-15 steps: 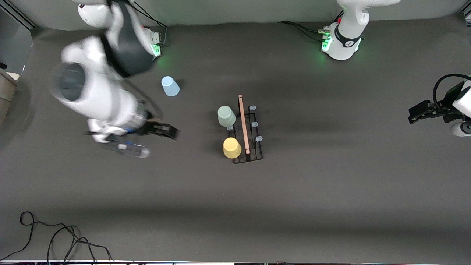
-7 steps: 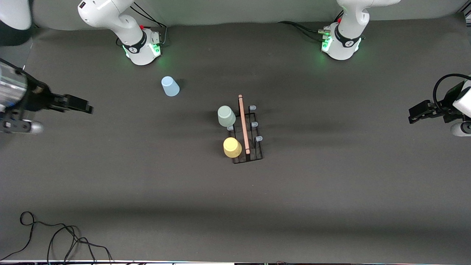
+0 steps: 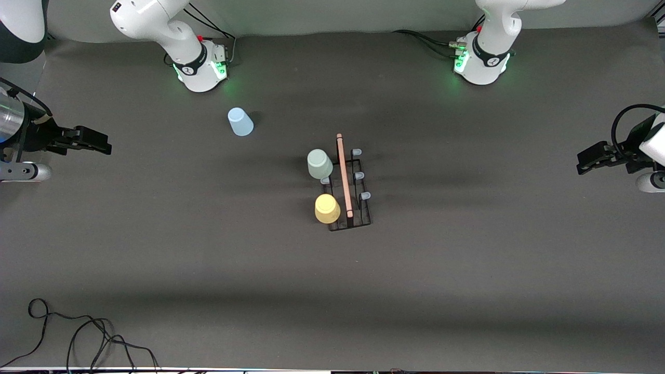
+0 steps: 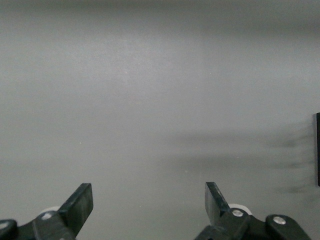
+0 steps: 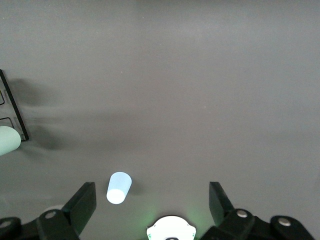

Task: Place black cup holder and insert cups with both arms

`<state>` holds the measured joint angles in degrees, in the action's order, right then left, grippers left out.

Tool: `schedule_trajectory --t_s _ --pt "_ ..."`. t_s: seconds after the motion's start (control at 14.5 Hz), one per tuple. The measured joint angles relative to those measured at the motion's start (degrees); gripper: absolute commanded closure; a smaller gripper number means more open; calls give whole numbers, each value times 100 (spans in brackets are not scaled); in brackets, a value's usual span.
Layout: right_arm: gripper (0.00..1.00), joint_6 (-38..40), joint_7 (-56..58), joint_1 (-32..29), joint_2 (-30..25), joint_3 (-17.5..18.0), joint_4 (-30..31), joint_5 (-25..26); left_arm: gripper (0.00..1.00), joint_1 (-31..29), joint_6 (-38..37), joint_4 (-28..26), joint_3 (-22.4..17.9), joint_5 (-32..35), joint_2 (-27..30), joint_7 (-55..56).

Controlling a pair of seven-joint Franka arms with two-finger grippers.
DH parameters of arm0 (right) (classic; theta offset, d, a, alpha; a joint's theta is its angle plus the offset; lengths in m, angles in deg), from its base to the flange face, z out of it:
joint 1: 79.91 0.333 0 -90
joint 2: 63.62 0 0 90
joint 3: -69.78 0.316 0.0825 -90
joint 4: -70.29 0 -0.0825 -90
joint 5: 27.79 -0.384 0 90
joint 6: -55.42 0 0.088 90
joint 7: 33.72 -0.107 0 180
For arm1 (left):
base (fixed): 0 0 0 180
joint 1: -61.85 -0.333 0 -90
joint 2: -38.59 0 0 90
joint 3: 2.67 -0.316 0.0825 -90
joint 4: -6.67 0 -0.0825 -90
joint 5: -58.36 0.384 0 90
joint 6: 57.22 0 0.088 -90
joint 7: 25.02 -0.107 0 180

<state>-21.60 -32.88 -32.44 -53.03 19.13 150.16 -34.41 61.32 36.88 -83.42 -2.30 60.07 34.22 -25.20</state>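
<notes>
Both end effectors hang empty with their fingers spread wide: the right end effector point(image 3: 98, 145) over the counter's edge at the right arm's end, the left end effector point(image 3: 589, 160) over the edge at the left arm's end, each well apart from the black cup holder point(image 3: 347, 183). That rack stands near the middle of the grey counter point(image 3: 467, 270), its light wooden rod point(image 3: 343, 175) running from the camera's side toward the robots' bases, with three blue-tipped pegs point(image 3: 357, 176) bare on the side toward the left arm. On the side toward the right arm two cups sit upside down on pegs: the mint green cup point(image 3: 319, 163) farther from the camera, the yellow cup point(image 3: 327, 208) nearer. The pale blue cup point(image 3: 240, 121) stands upside down on the counter, apart from the rack, toward the right arm's base point(image 3: 200, 66). No writing can be read. The right wrist view shows that blue cup point(image 5: 119, 187) between its fingers point(image 5: 82, 205), plus a corner of the rack point(image 5: 12, 107) and the mint cup's edge point(image 5: 7, 140); the left wrist view shows bare counter and its own fingers point(image 4: 80, 205). A loose black cable point(image 3: 78, 332) lies at the counter's near corner.
</notes>
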Motion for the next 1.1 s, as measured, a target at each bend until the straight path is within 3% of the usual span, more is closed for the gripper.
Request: schedule_trajectory --t_s 0.55,0.69,0.83,1.1 --pt "0 -38 3 -15 2 -18 0 10 0 2 0 0 14 0 -12 -1" --pt "0 -47 11 -216 0 120 -1 12 0 2 0 0 15 0 -14 -1" --pt "0 -50 36 -927 -18 820 -18 23 0 7 0 0 17 0 -15 -2" --pt "0 -50 42 -2778 -133 2780 -54 254 0 14 0 0 23 0 -17 -2"
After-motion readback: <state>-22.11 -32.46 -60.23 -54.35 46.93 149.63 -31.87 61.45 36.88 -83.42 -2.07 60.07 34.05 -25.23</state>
